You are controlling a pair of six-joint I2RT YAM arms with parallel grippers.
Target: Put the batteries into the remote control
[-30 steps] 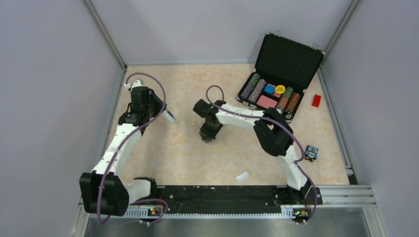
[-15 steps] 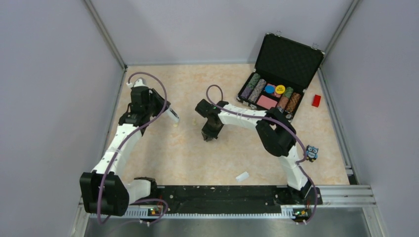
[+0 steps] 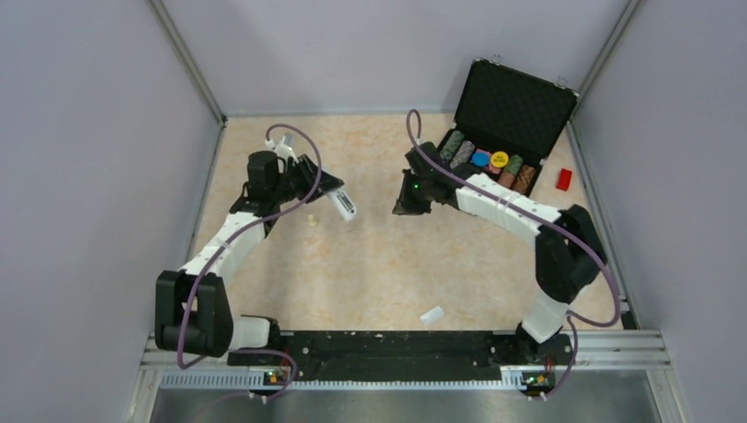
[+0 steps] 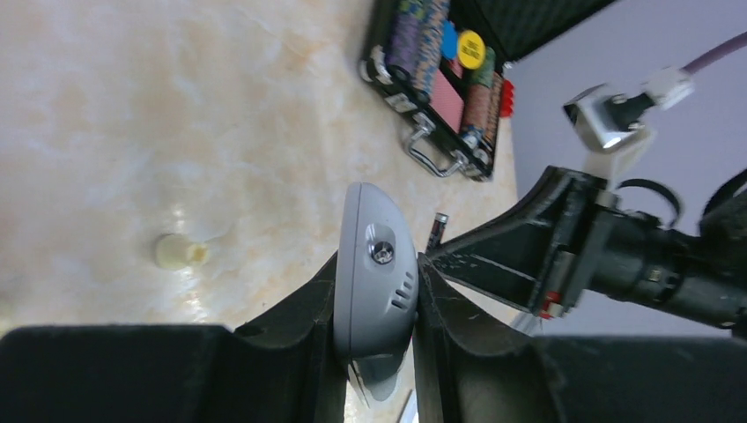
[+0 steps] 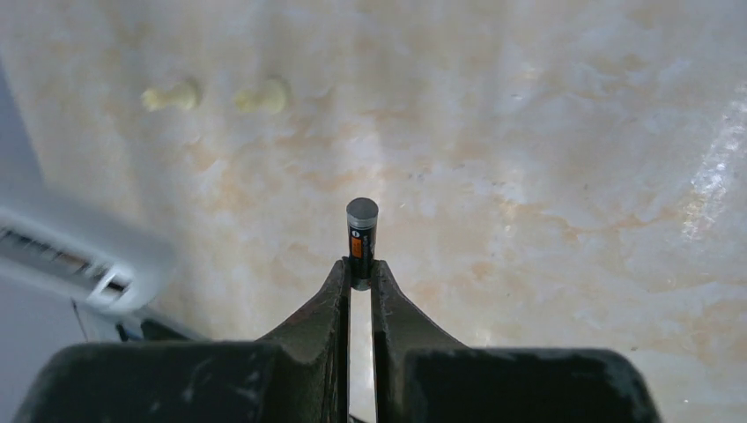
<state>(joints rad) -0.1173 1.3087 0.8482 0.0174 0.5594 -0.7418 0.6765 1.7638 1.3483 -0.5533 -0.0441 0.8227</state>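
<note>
My left gripper (image 3: 328, 188) is shut on the white remote control (image 3: 341, 204) and holds it above the table, its free end pointing right. In the left wrist view the remote (image 4: 374, 256) sits edge-on between my fingers (image 4: 304, 317), showing a screw and small slots. My right gripper (image 3: 404, 207) is shut on one dark battery (image 5: 361, 231) with an orange mark, which sticks out past the fingertips (image 5: 335, 286). That battery (image 4: 438, 229) also shows in the left wrist view, close to the remote's right. The other battery is already in the remote's open compartment.
An open black case of poker chips (image 3: 493, 150) stands at the back right, with a red block (image 3: 564, 179) beside it. Small cream pegs lie on the table (image 3: 311, 219) (image 5: 172, 95) (image 5: 262, 97). A loose white cover piece (image 3: 432, 315) lies near the front rail.
My left gripper swung right towards the table's middle with the remote. My right gripper moved right and back from the middle, carrying the battery, and now faces the remote.
</note>
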